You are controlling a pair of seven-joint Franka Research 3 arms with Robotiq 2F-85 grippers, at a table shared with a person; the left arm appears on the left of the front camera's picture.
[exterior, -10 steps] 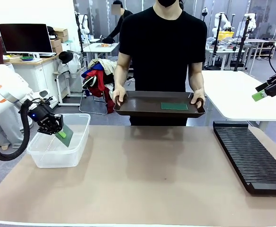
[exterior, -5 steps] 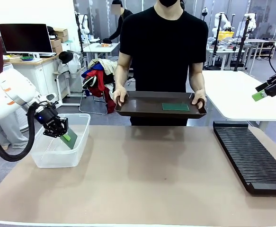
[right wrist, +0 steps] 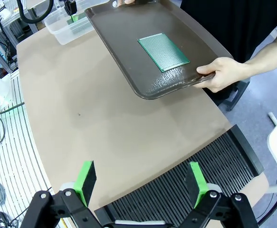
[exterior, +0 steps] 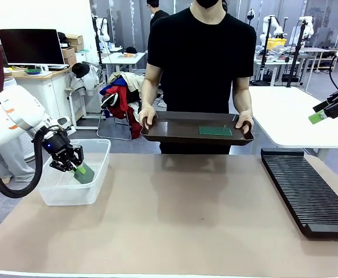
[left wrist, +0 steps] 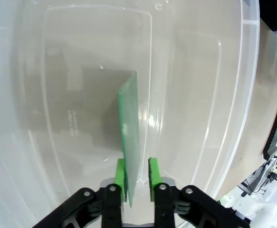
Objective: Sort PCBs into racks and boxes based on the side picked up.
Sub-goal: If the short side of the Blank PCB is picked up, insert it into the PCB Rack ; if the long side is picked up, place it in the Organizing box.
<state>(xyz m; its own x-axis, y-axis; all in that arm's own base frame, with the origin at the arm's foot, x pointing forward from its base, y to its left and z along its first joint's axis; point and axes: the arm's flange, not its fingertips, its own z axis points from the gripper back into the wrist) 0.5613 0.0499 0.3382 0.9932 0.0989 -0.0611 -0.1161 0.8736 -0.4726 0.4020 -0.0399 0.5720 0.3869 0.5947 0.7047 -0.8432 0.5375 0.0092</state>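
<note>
Lower than 1 second ago: the left gripper point(exterior: 75, 167), sunk from rim height to inside the clear box point(exterior: 102, 165) at the table's point(exterior: 186, 220) left end. Carried down with it: 1 PCB point(exterior: 85, 174), tilted, with its low corner deep in the box. Same as before: the right gripper point(exterior: 325, 112), raised at the right edge. Barely moved: the brown tray point(exterior: 174, 132), held level by a person's 2 hands point(exterior: 147, 118) at the far side.

On the tray, lying flat: a 2nd PCB point(exterior: 215, 130). On the table's right side, well apart from the box: the long black rack point(exterior: 308, 191). In front of the 1st PCB's lower edge: the box's cloudy near wall.

From the left wrist: PCB point(left wrist: 130, 123) edge-on and upright between narrow green pads point(left wrist: 120, 176), a clear gap at 1 pad; no longer pinched. Behind it, the box point(left wrist: 214, 95) floor and walls.

From the right wrist: right gripper point(right wrist: 141, 178) spread wide, holding nothing, above the rack point(right wrist: 190, 199); farther off, the tray point(right wrist: 124, 42), the dotted face of the 2nd PCB point(right wrist: 163, 51) and 1 hand point(right wrist: 221, 73) on the tray's edge.
</note>
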